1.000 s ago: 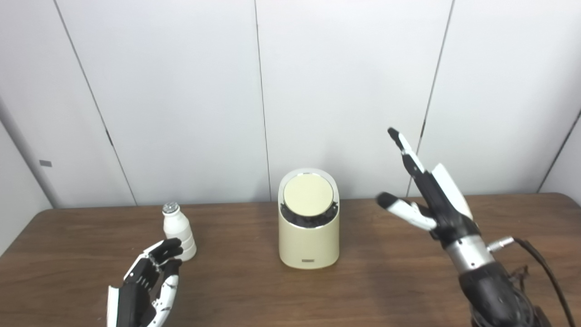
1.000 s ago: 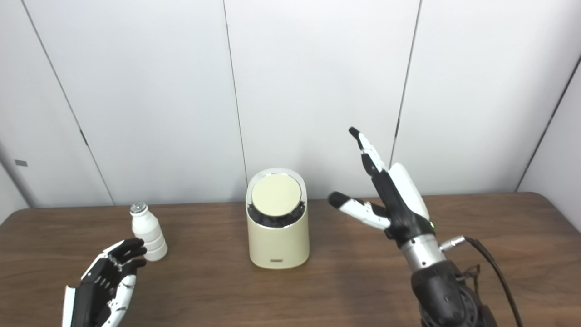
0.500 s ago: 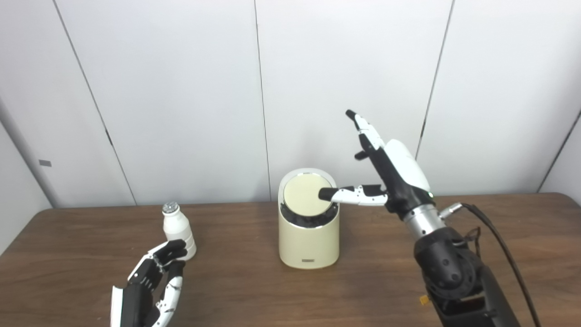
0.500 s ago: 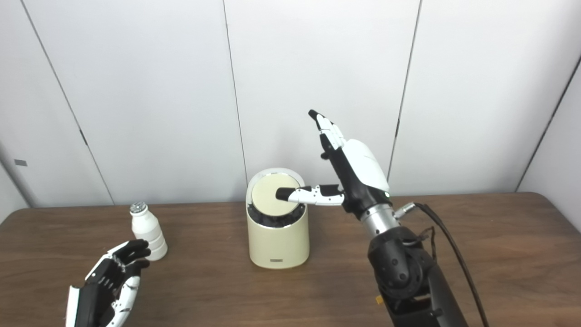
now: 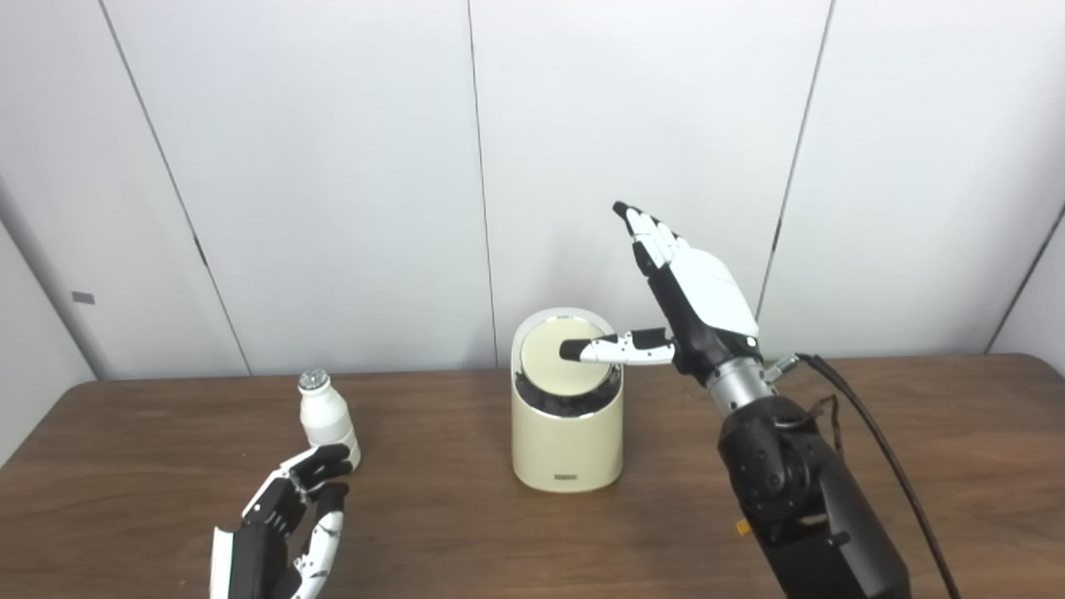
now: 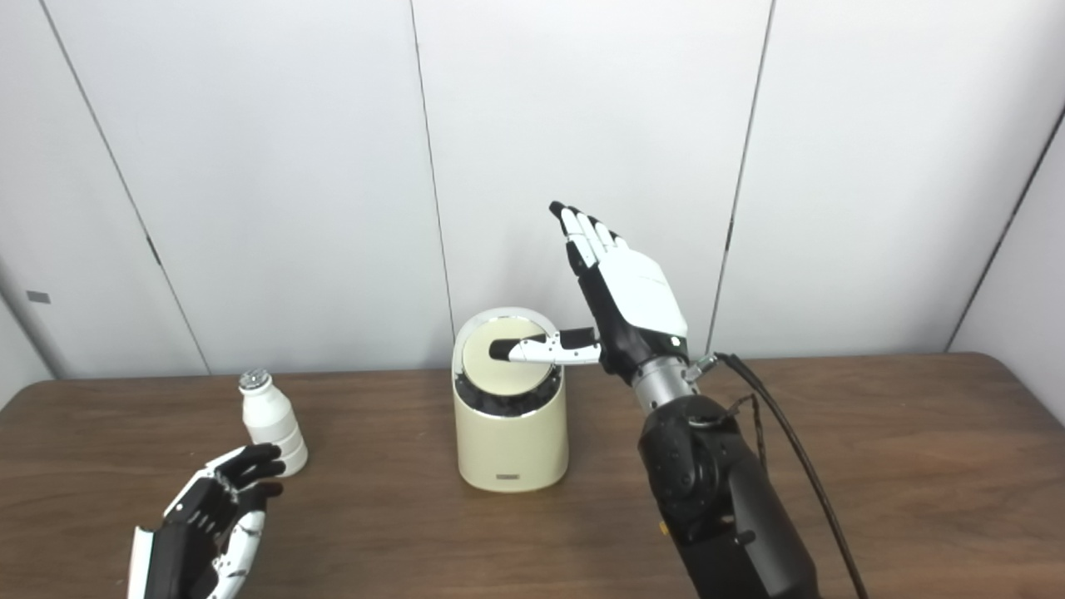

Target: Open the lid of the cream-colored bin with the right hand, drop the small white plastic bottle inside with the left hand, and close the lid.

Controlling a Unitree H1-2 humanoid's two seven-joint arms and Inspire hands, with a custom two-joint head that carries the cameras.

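Cream-coloured bin (image 5: 567, 433) stands on the worktop (image 5: 466, 532) directly below my right hand (image 5: 695, 299), fingers (image 5: 649, 237) released and raised, thumb (image 5: 611, 348) over the lid (image 5: 562, 358); contact unclear. Press the thumb straight down on the lid's centre, avoiding sideways load that could tip the bin. My left hand (image 5: 283, 524) is released, empty, fingertips just short of the white bottle (image 5: 326, 418).

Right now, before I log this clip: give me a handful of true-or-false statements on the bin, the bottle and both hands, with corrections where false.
1. The bottle stands upright on the table, left of the bin. True.
2. The left hand holds the bottle. False: it is open, just short of the bottle.
3. The right hand has its thumb over the bin's lid. True.
4. The lid is swung fully open. False: the round lid still covers the opening.
5. The bottle lies inside the bin. False: it is outside, on the table.
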